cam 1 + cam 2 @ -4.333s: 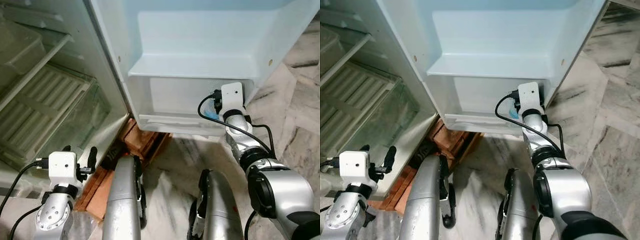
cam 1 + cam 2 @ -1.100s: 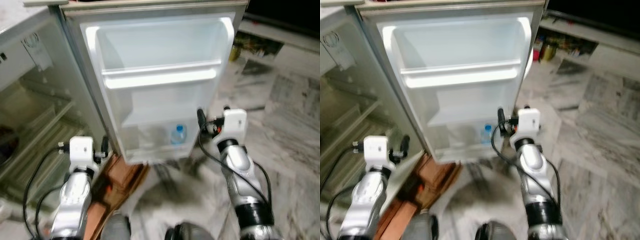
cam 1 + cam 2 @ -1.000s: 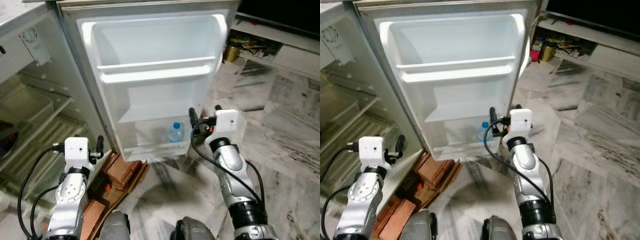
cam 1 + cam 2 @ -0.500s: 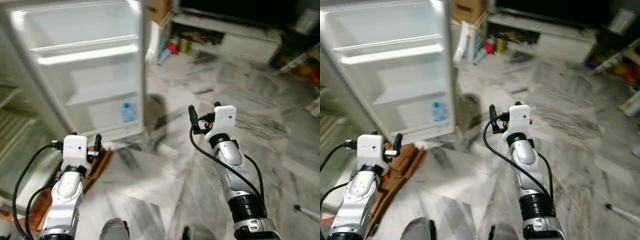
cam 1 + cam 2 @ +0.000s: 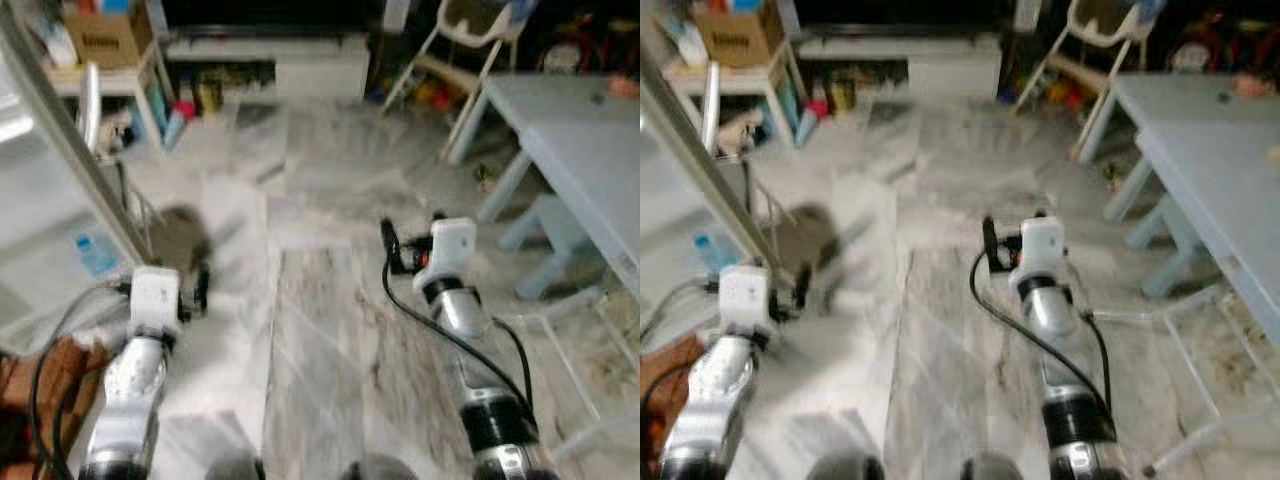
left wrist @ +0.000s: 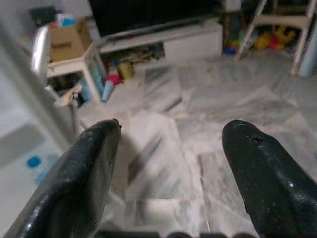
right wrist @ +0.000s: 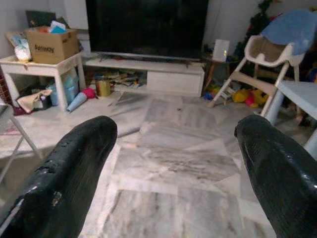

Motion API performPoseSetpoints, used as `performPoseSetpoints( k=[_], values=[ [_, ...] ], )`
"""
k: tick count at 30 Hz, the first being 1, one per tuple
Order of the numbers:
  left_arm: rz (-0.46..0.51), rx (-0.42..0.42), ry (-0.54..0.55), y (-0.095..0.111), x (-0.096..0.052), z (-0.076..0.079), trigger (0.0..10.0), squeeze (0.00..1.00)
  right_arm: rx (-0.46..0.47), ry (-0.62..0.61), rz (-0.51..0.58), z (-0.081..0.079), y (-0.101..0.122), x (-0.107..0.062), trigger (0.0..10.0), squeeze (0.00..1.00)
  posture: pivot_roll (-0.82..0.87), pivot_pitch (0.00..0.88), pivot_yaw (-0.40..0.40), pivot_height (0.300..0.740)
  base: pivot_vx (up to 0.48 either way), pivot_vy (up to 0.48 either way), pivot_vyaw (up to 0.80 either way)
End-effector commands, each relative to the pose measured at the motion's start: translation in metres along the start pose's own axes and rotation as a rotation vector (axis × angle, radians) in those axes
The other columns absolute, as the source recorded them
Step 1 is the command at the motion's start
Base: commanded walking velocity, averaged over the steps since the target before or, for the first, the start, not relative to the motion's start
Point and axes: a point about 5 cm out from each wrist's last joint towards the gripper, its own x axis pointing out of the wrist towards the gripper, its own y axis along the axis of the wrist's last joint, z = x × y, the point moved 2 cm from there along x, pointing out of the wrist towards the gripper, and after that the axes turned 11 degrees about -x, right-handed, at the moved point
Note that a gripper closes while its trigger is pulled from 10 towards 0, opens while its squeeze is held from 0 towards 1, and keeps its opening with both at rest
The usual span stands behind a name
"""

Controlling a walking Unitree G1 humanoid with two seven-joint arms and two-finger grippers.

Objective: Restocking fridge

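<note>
Now both hands are wide open and hold nothing. The left hand [image 6: 163, 163] and the right hand [image 7: 173, 163] hang over the marble floor [image 5: 330, 340]. Just beyond the left hand, a small blue-capped water bottle [image 5: 96, 255] stands in the fridge door [image 5: 50, 240].

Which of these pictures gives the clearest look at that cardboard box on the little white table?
The right wrist view: the cardboard box is sharp there, its printed side readable. The left wrist view shows it smaller and blurred; both eye views catch it blurred at the top corner.
</note>
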Motion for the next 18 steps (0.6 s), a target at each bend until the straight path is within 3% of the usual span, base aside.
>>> performPoseSetpoints(
  k=[1, 3, 18],
  values=[
    [-0.022, 0.016, 0.015, -0.005, -0.003, -0.004, 10.0, 0.00, 0.002, 0.003, 0.030, -0.001, 0.008, 0.001, 10.0, 0.00, 0.09, 0.072, -0.004, 0.740, 0.480, 0.000, 0.00],
    [-0.021, 0.024, 0.022, -0.007, -0.002, -0.005, 10.0, 0.00, -0.008, 0.042, 0.038, -0.005, 0.008, 0.001, 10.0, 0.00, 0.09, 0.065, -0.002, 0.740, 0.480, 0.000, 0.00],
    [-0.023, 0.066, 0.097, -0.010, -0.001, -0.008, 10.0, 0.00, -0.029, 0.124, 0.094, -0.016, 0.017, 0.003, 10.0, 0.00, 0.09, 0.046, -0.005, 0.740, 0.480, 0.000, 0.74]
  ],
)
